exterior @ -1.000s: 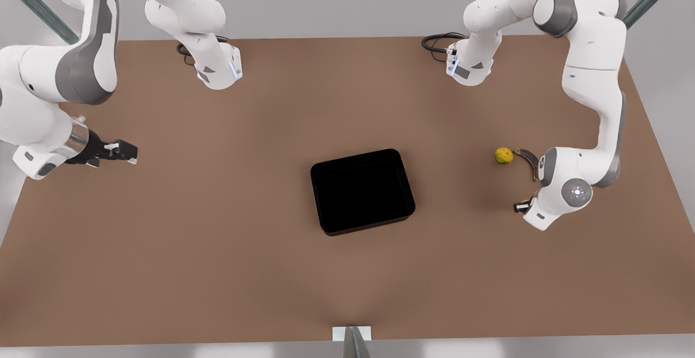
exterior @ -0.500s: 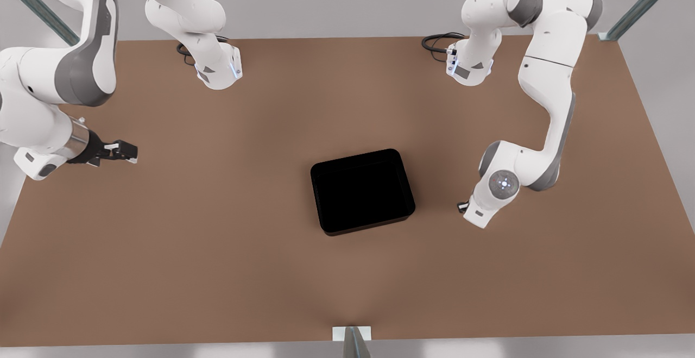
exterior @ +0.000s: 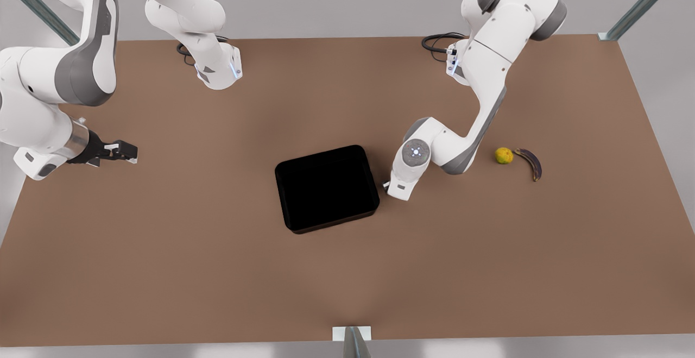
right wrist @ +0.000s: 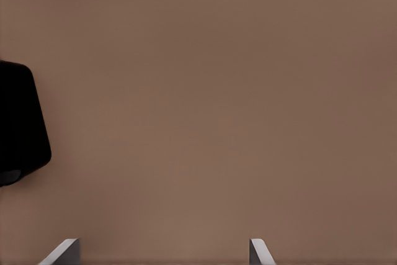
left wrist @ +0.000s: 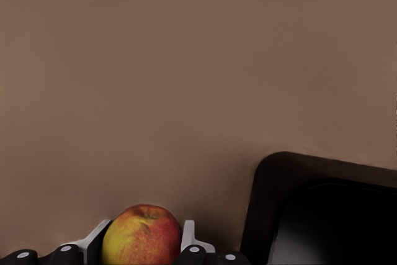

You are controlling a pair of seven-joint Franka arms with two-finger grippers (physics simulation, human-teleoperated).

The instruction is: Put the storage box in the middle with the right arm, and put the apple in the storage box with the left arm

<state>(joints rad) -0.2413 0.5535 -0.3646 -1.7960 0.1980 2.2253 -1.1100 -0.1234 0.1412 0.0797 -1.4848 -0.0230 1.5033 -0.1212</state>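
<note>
Holding the apple (left wrist: 142,236) between closed fingers, the left gripper (exterior: 386,186) hangs right of the storage box (exterior: 326,188) at frame centre. Right gripper (exterior: 124,151), mid-left, spread wide, empty.

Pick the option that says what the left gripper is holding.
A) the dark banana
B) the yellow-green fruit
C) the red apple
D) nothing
C: in the left wrist view the left gripper has its fingers closed on the apple, beside a corner of the storage box. The right gripper waits open at the front view's left.
</note>
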